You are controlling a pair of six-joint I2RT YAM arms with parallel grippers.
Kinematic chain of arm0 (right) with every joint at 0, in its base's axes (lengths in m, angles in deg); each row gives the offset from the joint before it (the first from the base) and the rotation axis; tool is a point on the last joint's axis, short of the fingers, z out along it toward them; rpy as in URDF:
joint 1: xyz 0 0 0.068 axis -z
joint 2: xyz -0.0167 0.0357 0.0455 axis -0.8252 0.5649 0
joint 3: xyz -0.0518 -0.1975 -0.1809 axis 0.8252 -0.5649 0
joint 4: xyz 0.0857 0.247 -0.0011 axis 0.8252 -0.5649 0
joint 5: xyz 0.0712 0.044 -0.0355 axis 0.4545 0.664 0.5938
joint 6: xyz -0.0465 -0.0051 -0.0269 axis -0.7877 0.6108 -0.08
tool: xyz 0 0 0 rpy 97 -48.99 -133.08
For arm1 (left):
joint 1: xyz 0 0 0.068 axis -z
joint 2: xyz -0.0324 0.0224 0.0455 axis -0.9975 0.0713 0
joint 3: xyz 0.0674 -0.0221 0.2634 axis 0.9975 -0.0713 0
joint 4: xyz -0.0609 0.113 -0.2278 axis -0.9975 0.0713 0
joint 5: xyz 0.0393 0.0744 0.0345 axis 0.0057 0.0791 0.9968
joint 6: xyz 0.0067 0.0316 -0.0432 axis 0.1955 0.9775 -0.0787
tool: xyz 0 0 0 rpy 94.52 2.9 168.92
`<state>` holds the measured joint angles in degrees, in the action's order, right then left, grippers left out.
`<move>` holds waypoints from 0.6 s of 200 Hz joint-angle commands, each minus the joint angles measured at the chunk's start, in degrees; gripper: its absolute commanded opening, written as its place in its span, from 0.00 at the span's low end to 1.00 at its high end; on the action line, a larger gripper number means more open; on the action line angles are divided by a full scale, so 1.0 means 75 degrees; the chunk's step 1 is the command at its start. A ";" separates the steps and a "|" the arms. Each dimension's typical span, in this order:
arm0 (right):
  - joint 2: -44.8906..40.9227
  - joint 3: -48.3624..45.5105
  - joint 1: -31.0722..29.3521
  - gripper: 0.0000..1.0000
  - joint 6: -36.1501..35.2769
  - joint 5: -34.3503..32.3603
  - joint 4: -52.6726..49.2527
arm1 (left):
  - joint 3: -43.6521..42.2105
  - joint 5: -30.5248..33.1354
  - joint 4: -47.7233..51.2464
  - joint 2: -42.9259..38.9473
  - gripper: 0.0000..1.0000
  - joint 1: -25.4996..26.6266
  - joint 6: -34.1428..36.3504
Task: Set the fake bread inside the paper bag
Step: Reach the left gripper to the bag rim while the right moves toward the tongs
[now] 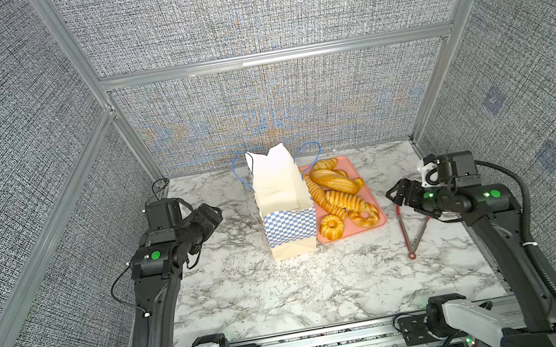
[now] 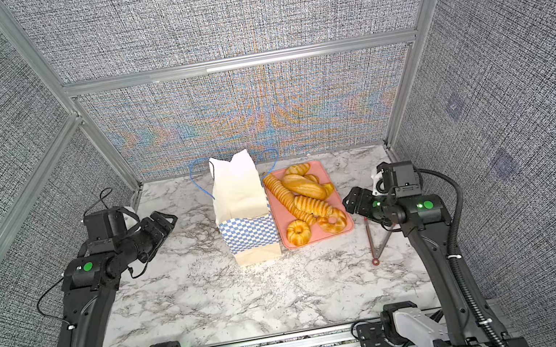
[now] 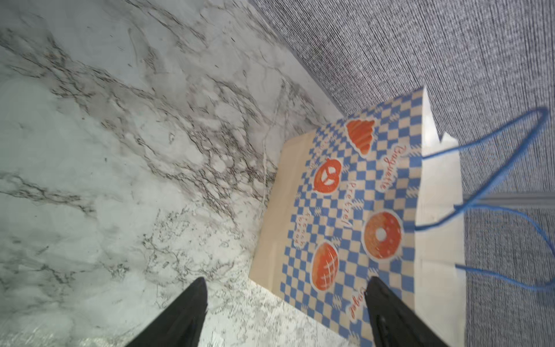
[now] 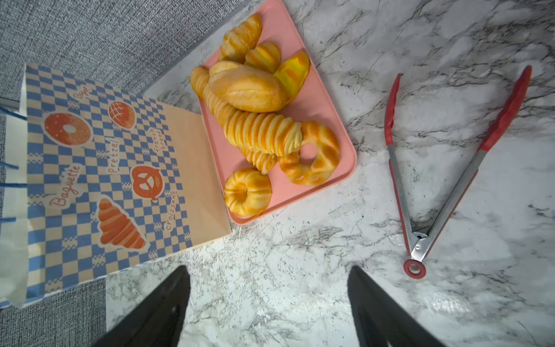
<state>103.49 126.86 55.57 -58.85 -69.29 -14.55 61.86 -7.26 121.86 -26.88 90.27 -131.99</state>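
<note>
Fake bread (image 4: 261, 135) piled, baguette (image 4: 213, 106) half-covered

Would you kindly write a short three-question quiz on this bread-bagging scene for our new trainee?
1. True or false: the paper bag lies flat on the marble table.
2. The red tongs lie: A) on the table, to the right of the pink tray in both top views; B) on the tray; C) inside the bag.
3. Fill in: the left gripper and right gripper both stand ____, holding nothing.
Key: 1 false, it stands upright; 2 A; 3 open.
</note>
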 commanded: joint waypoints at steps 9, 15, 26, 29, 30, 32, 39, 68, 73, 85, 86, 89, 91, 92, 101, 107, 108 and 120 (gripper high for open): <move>0.0181 -0.0043 -0.0007 0.87 -0.0157 -0.0277 -0.0901 | 0.0511 0.0215 0.1326 0.0043 0.81 0.0738 0.0200; 0.0198 -0.0157 -0.0008 0.88 -0.0149 -0.0348 -0.0886 | 0.0496 0.0278 0.1345 0.0006 0.80 0.0955 0.0134; 0.0221 -0.0362 -0.0008 0.89 -0.0109 -0.0418 -0.0851 | 0.0406 0.0386 0.1345 -0.0056 0.78 0.1327 -0.0066; 0.0237 -0.0411 -0.0006 0.89 -0.0104 -0.0429 -0.0840 | 0.0379 0.0426 0.1345 -0.0065 0.78 0.1435 -0.0121; 0.0240 -0.0426 -0.0007 0.89 -0.0100 -0.0430 -0.0838 | 0.0370 0.0433 0.1345 -0.0065 0.77 0.1470 -0.0140; 0.0245 -0.0452 -0.0007 0.89 -0.0092 -0.0430 -0.0828 | 0.0358 0.0461 0.1345 -0.0068 0.77 0.1534 -0.0169; 0.0288 -0.0535 -0.0007 0.89 -0.0076 -0.0392 -0.0814 | 0.0377 0.0592 0.1409 -0.0062 0.77 0.1777 -0.0252; 0.0463 -0.0617 -0.0081 0.90 -0.0149 -0.0145 -0.0931 | 0.1497 0.1396 0.2210 0.0447 0.78 0.2554 -0.0137; 0.0459 -0.0617 -0.0123 0.90 -0.0161 -0.0195 -0.0948 | 0.1800 0.1464 0.2368 0.0669 0.78 0.2625 -0.0056; 0.0431 -0.0591 -0.0280 0.90 -0.0139 -0.0387 -0.1025 | 0.2499 0.1496 0.2713 0.1216 0.78 0.2721 0.0134; 0.0431 -0.0581 -0.0302 0.90 -0.0129 -0.0409 -0.1036 | 0.2561 0.1489 0.2738 0.1267 0.78 0.2734 0.0146; 0.0431 -0.0557 -0.0330 0.90 -0.0111 -0.0458 -0.1081 | 0.2744 0.1477 0.2821 0.1432 0.78 0.2758 0.0191; 0.0428 -0.0535 -0.0366 0.89 -0.0092 -0.0484 -0.1117 | 0.2844 0.1467 0.2865 0.1528 0.78 0.2767 0.0222; 0.0423 -0.0523 -0.0386 0.89 -0.0077 -0.0504 -0.1129 | 0.2915 0.1457 0.2885 0.1587 0.78 0.2775 0.0242; 0.0385 -0.0417 -0.0501 0.87 0.0037 -0.0581 -0.1261 | 0.3403 0.1402 0.3019 0.2063 0.78 0.2843 0.0429; 0.0325 -0.0336 -0.0570 0.85 0.0110 -0.0610 -0.1319 | 0.3706 0.1429 0.3099 0.2372 0.78 0.2868 0.0552; 0.0307 -0.0330 -0.0587 0.85 0.0124 -0.0620 -0.1330 | 0.3768 0.1438 0.3113 0.2437 0.78 0.2872 0.0578; 0.0202 -0.0236 -0.0782 0.84 0.0354 -0.0793 -0.1395 | 0.4338 0.1602 0.3238 0.3060 0.78 0.2876 0.0848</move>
<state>106.26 123.63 51.60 -58.91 -72.48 -22.25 88.31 2.29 141.53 -10.40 111.47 -130.51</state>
